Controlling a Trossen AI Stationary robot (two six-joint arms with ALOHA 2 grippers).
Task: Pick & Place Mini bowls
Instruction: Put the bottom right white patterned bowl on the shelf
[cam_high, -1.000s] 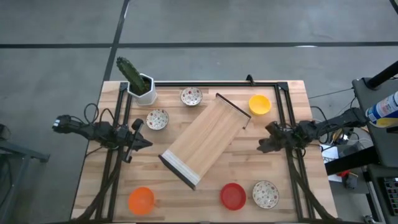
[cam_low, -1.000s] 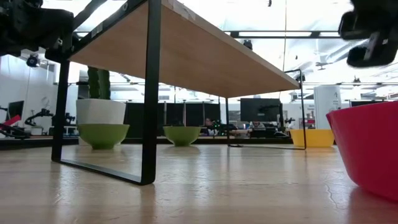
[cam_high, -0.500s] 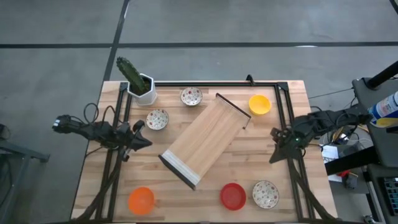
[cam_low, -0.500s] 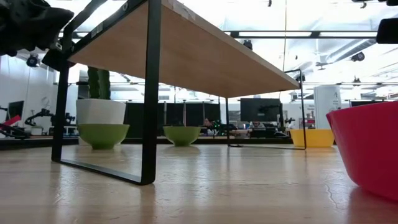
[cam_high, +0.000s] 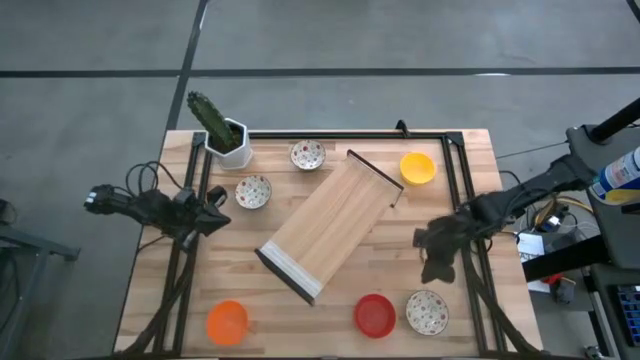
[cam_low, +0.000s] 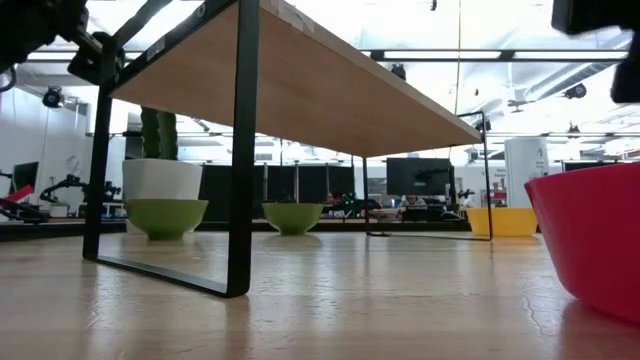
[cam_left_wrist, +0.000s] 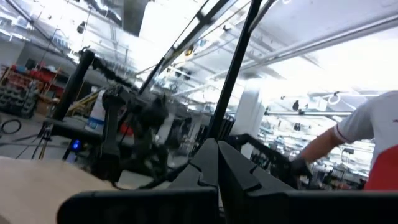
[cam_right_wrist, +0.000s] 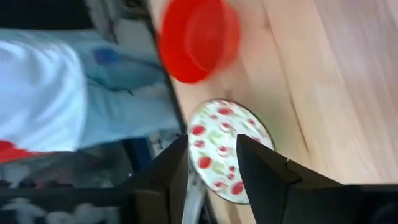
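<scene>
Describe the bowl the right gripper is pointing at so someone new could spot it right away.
Start from the long tilted wooden board in the middle of the table, then go to the table's near right corner, below the right gripper. Two small bowls sit side by side there. It is the white bowl with red speckles, farthest right, not the plain red bowl beside it.

**Non-task items on and around the table**

A wooden shelf with black legs is seen lying askew at the table's centre. A cactus in a white pot is placed at the far left corner. A person's white sleeve is visible beyond the table edge.
</scene>
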